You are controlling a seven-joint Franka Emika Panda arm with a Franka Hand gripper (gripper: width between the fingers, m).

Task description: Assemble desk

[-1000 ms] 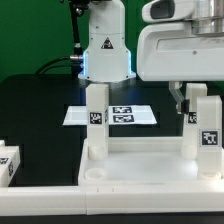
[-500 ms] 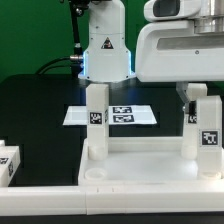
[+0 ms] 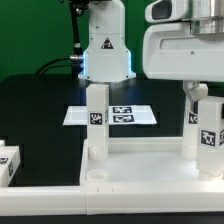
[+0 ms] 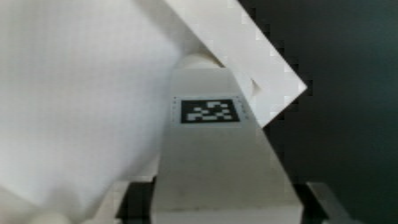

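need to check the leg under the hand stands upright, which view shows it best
The exterior view: the leg shows nearly whole, upright on the tabletop corner below the hand. The wrist view shows its tagged face close up, foot at the far end.

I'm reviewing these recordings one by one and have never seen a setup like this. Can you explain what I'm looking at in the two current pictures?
The white machine at the back is a single robot arm, and it is building a small desk. One picture comes from a camera standing off the arm. The other comes from a camera on its wrist, looking down past the hand.

On the black table lies the desk's white tabletop panel. Two other legs stand upright on it, at the back left and back right in the exterior view. Behind the panel lies a flat marker board with printed tags. A loose leg sits at the left edge.

The hand, at the exterior view's right, seems closed on the held leg, keeping it upright over the panel. That leg is the tagged post filling the wrist view.
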